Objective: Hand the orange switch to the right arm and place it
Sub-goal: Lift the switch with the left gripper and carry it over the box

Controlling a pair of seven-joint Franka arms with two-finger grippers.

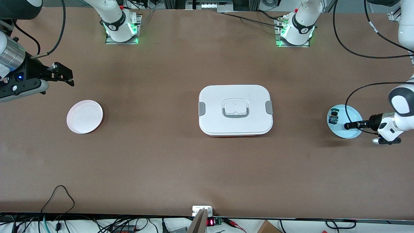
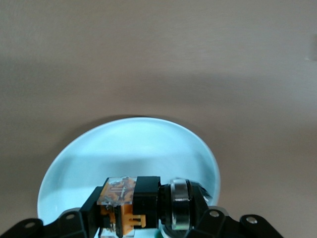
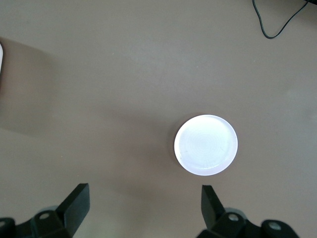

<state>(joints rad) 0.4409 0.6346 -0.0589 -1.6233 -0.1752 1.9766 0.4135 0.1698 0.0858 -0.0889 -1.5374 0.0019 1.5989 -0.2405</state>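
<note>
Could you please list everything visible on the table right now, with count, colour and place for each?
lidded box: one, white with grey side clips, middle of the table.
pink plate: one, pale pink, toward the right arm's end of the table.
blue plate: one, light blue, toward the left arm's end.
small dark part: one, dark with blue-green bits, lying on the blue plate.
orange switch: one, black and orange, clamped in the left gripper over the blue plate.
table: one, brown.
left gripper: one, black, shut on the orange switch, over the blue plate.
right gripper: one, black, open, waiting above the table near the pink plate.
</note>
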